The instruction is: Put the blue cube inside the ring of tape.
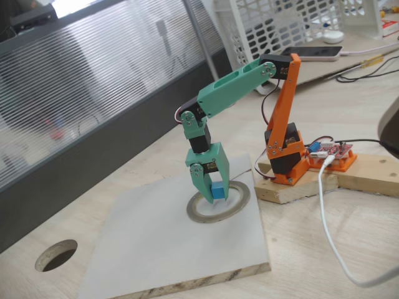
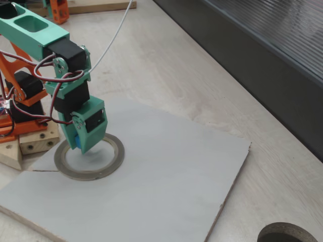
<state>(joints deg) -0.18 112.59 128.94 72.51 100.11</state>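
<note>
The green gripper (image 1: 211, 190) is pointing straight down over the ring of tape (image 1: 232, 207), its fingers closed just to the width of the blue cube (image 1: 218, 190), which it is gripping between them. The cube is sitting low within the ring's centre opening; whether it is touching the board cannot be told. In the other fixed view the gripper (image 2: 87, 143) is hiding most of the cube (image 2: 77, 141). The ring (image 2: 104, 169) is lying flat on a pale grey board (image 2: 166, 171), which is resting on the wooden table (image 1: 349, 230), near the arm's orange base (image 1: 288, 156)
</note>
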